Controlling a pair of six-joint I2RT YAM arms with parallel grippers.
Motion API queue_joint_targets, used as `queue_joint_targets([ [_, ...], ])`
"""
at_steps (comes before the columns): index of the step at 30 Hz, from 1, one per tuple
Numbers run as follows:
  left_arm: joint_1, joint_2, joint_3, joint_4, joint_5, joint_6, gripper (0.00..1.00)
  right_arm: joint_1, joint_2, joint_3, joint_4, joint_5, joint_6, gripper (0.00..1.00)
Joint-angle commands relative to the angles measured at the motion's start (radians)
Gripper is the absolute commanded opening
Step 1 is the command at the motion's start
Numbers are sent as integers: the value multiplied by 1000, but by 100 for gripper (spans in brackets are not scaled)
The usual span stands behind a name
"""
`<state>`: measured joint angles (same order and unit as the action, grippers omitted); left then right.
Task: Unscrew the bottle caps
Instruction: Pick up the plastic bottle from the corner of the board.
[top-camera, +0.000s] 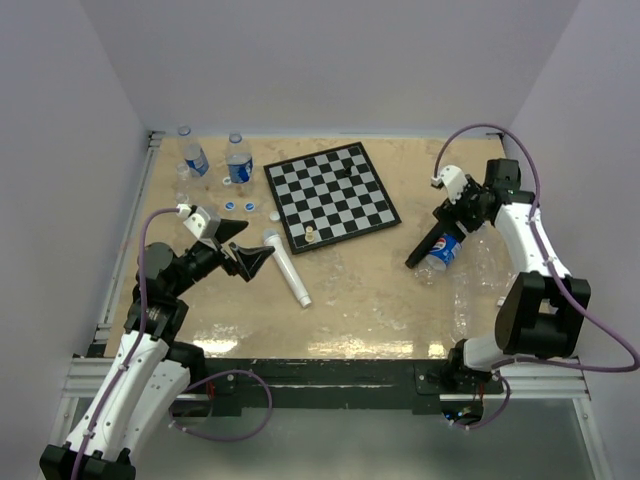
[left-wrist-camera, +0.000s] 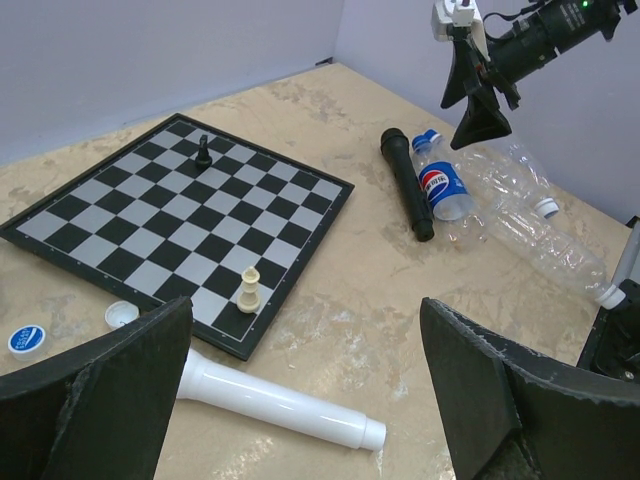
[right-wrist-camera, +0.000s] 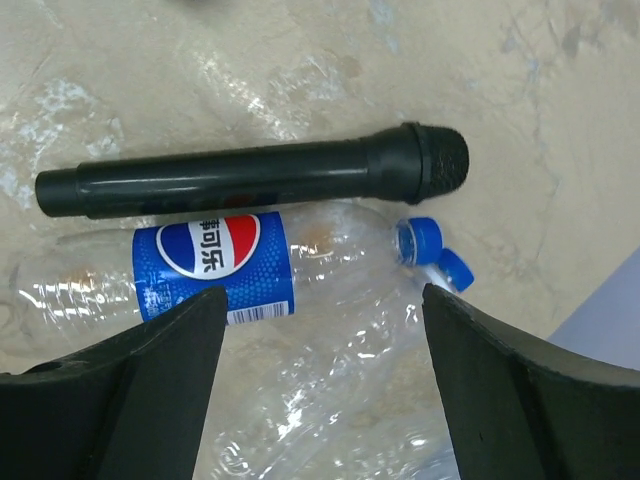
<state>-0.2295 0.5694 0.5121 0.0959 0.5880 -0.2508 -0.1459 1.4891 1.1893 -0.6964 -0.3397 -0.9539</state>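
A Pepsi-labelled bottle (right-wrist-camera: 215, 265) lies on its side with a blue cap (right-wrist-camera: 418, 241) on its neck, and a second blue cap (right-wrist-camera: 455, 268) shows just behind it. My right gripper (right-wrist-camera: 325, 400) is open and hovers over this bottle (top-camera: 443, 250) and the clear bottles (top-camera: 480, 272) beside it, holding nothing. My left gripper (top-camera: 255, 243) is open and empty above the white microphone (left-wrist-camera: 280, 400). Two blue-labelled bottles (top-camera: 238, 158) stand at the back left. Loose caps (top-camera: 231, 206) lie near them, and a blue one (left-wrist-camera: 27, 338) and a white one (left-wrist-camera: 121, 314) show in the left wrist view.
A chessboard (top-camera: 330, 195) with two pieces lies at the back middle. A black microphone (right-wrist-camera: 250, 178) lies against the Pepsi bottle. The clear bottles (left-wrist-camera: 520, 225) at the right carry white caps (left-wrist-camera: 545, 207). Walls close in the left, back and right.
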Motion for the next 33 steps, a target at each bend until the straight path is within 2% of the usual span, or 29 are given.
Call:
queue_joint_targets([
  [1,4,-8,-3,36,10,-5,100,-9,-90,-80,199,208,321,84],
  [3,4,-11,-3,38,13,-7,100,-40,-64,-80,230,274,366,84],
  [9,4,-25,-3,33,6,-2,100,-87,-15,-109,253,320,392,87],
  [25,4,-43,-4,33,6,-1,100,-135,140,-191,299,294,403,88],
  [30,4,-42,-4,31,6,-1,100,-139,184,-200,330,285,409,82],
  [33,4,-40,-3,33,6,1,100,-141,194,-200,342,262,418,74],
])
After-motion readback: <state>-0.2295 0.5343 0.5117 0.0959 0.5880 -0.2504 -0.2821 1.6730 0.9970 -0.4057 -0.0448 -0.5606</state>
